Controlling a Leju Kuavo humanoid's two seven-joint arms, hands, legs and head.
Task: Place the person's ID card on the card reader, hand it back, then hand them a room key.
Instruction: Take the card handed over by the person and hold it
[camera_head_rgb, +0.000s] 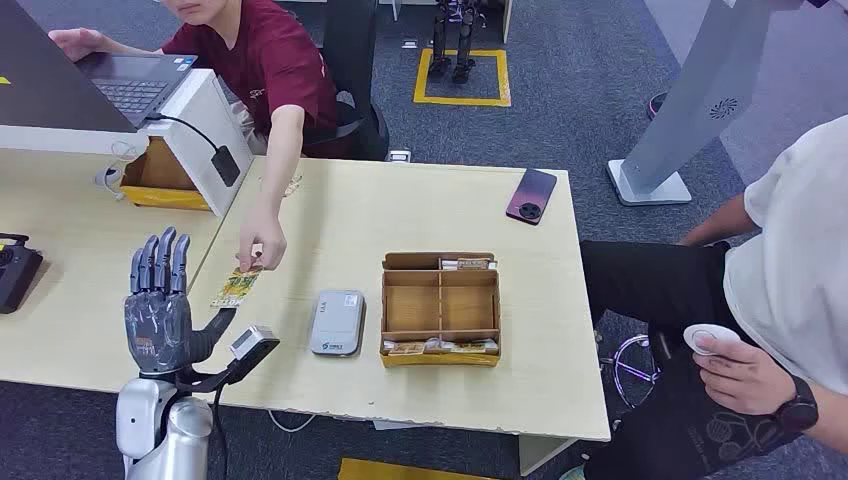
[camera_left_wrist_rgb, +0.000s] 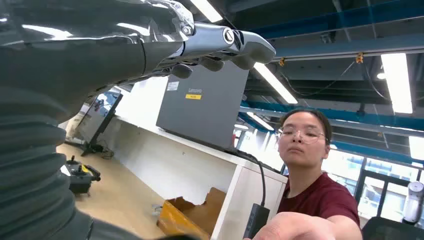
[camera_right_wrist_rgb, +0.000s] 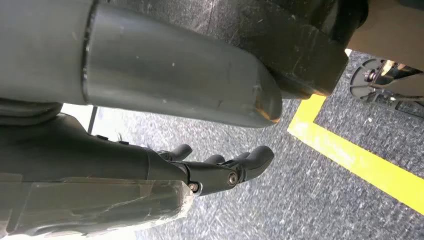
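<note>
Lying just beyond the spread, empty left hand (camera_head_rgb: 158, 310): the ID card (camera_head_rgb: 235, 287), person-pinched.

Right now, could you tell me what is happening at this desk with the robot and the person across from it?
The person in the dark red shirt is reaching across the table and holding an ID card at the tabletop. The left robot hand is raised beside it, fingers straight and holding nothing. The card reader lies bare next to the cardboard organizer of cards. The right robot hand hangs over the carpet, holding nothing.
</note>
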